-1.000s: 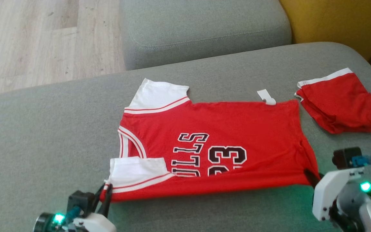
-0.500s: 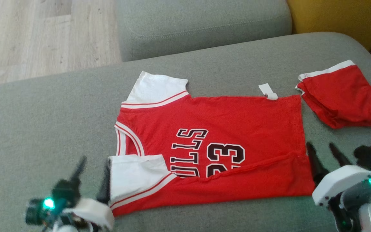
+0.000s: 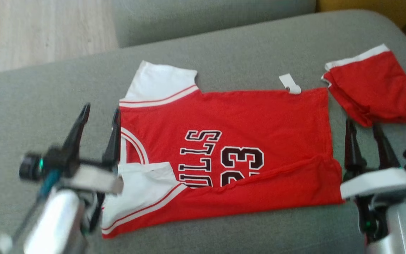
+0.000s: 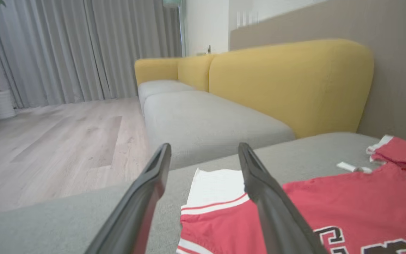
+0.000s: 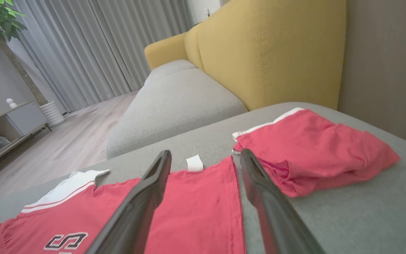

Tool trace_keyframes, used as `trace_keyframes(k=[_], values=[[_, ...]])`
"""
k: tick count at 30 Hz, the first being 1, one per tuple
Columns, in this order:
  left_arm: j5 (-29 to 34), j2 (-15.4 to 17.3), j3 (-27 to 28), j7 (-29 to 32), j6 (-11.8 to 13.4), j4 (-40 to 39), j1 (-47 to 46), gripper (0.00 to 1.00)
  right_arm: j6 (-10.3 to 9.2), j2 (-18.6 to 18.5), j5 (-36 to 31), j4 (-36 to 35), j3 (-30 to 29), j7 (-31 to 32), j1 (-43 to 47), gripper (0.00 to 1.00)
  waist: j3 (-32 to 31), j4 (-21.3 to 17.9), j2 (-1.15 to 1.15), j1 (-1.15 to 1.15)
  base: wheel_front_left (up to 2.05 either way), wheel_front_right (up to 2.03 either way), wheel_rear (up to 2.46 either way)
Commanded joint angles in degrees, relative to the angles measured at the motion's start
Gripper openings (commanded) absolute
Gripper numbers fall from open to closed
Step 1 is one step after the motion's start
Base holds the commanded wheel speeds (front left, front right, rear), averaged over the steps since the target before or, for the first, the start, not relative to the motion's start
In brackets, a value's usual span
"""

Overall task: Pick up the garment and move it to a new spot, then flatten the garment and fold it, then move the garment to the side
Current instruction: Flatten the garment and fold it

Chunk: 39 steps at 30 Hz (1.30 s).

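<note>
The garment is a red jersey with white sleeves and black "23" lettering, lying flat on the grey cushion, its near long edge folded over as a red band. It also shows in the left wrist view as the garment and in the right wrist view as the garment. My left gripper stands open above the collar end, holding nothing. My right gripper is open just past the hem end, also with nothing between its fingers. In the wrist views both grippers hang clear above the cloth.
Folded red shorts with a white band lie on the cushion's right, near my right gripper. A white tag sticks out of the jersey's far edge. A second grey cushion, yellow backrest and wooden floor lie beyond.
Both grippers let go of the jersey's near edge, opened, and rose away from it. The near edge now lies folded over the jersey. The head camera has tilted, shifting the whole view.
</note>
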Motion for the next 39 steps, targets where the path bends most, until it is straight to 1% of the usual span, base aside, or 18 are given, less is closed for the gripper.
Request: trace_keyframes(k=[1,2,3,5,6,9,12,15,19,21,25,30,33,35,39], values=[[0.1,3.0,1.0,4.5,-2.6,0.4,-8.6,1.0,-0.04,-0.3,0.2,-1.8,1.5,-1.1,-4.4,1.0,3.4,-1.3,0.0,0.0,0.0,0.0,0.0],[0.2,4.0,0.4,6.5,-4.0,1.6,-11.7,1.0,-0.04,-0.3,0.2,-1.7,1.6,-1.3,-5.2,1.0,4.4,-1.6,0.0,0.0,0.0,0.0,0.0],[0.2,4.0,0.4,6.5,-4.0,1.6,-11.7,1.0,-0.04,-0.3,0.2,-1.7,1.6,-1.3,-5.2,1.0,4.4,-1.6,0.0,0.0,0.0,0.0,0.0],[0.1,5.5,-0.7,11.5,-6.5,5.3,-17.7,1.0,-0.04,-0.3,0.4,-1.8,2.2,-1.8,-6.7,1.0,6.6,-2.4,0.0,0.0,0.0,0.0,0.0],[-1.3,7.8,-3.3,19.4,-9.0,11.8,-26.1,1.0,-0.04,-0.3,0.9,-1.8,3.4,-2.5,-8.9,1.0,9.9,-4.2,0.0,0.0,0.0,0.0,0.0],[-2.8,10.4,-6.4,24.0,-9.7,17.2,-33.2,1.0,-0.04,-0.3,2.0,-1.6,4.7,-3.6,-10.9,1.0,12.5,-6.2,0.0,0.0,0.0,0.0,0.0],[-5.0,12.8,-11.0,27.0,-9.8,21.1,-38.3,1.0,-0.04,-0.3,3.2,-1.3,6.1,-4.7,-12.5,1.0,14.7,-8.2,0.0,0.0,0.0,0.0,0.0],[-9.0,15.6,-17.9,30.5,-9.8,22.8,-42.0,1.0,-0.04,-0.3,5.7,-0.7,7.2,-5.3,-13.5,1.0,16.6,-10.1,0.0,0.0,0.0,0.0,0.0],[-12.9,18.9,-22.8,32.1,-9.8,25.9,-46.2,1.0,-0.04,-0.3,8.1,-0.6,9.1,-6.4,-14.7,1.0,18.3,-12.1,0.0,0.0,0.0,0.0,0.0],[-13.9,19.5,-25.4,32.5,-9.8,27.3,-47.5,1.0,-0.04,-0.3,8.3,-0.4,9.7,-6.8,-14.9,1.0,18.7,-12.6,0.0,0.0,0.0,0.0,0.0],[-14.5,20.0,-27.9,31.8,-9.8,31.4,-50.7,1.0,-0.04,-0.3,8.2,-0.2,10.8,-6.9,-15.3,1.0,19.8,-13.6,0.0,0.0,0.0,0.0,0.0],[-16.2,19.7,-28.1,31.1,-9.8,37.4,-53.3,1.0,-0.04,-0.3,7.9,-0.3,11.3,-7.1,-15.8,1.0,20.5,-14.7,0.0,0.0,0.0,0.0,0.0],[-18.2,19.0,-28.5,32.1,-9.8,39.7,-53.8,1.0,-0.04,-0.3,7.7,-0.6,11.7,-6.9,-15.8,1.0,20.7,-15.1,0.0,0.0,0.0,0.0,0.0],[-19.8,18.9,-28.5,32.7,-9.8,40.6,-54.2,1.0,-0.04,-0.3,7.5,-0.7,11.7,-6.8,-15.8,1.0,21.0,-15.3,0.0,0.0,0.0,0.0,0.0],[-21.3,18.9,-30.5,34.0,-9.8,40.9,-55.1,1.0,-0.04,-0.3,7.2,-0.5,11.1,-6.7,-16.0,1.0,21.4,-15.6,0.0,0.0,0.0,0.0,0.0]])
